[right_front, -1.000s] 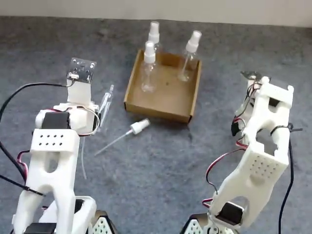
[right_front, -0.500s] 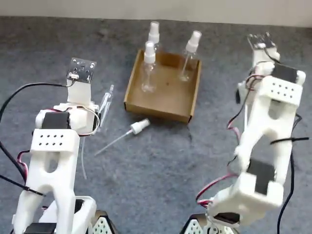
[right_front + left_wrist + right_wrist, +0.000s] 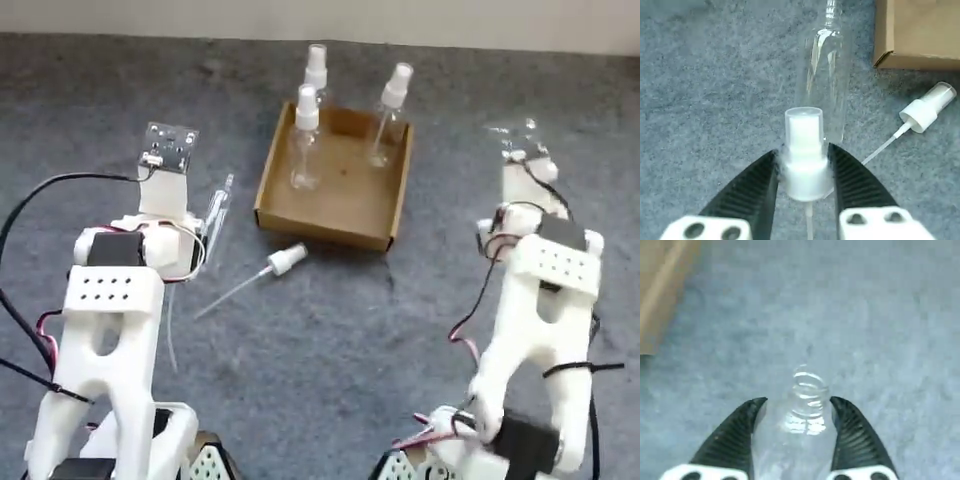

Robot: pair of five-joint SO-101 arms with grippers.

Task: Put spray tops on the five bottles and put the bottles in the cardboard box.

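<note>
— Left side, what am I holding?
— I'm clamping the left jaws on a white spray top (image 3: 804, 150), head pointing ahead of them; a second clear bottle (image 3: 822, 85) is lying just beyond, lengthwise.
— Right?
— I'm gripping a clear uncapped bottle (image 3: 805, 412), threaded neck poking out past the right jaws. Arms are sitting well apart, cardboard box (image 3: 345, 195) between; I'm guessing neck and top need facing.

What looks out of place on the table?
Nothing damaged or spilled. One uncapped bottle lies on its side on the table beside the cardboard box, and a loose spray top lies near the box's front wall.
</note>
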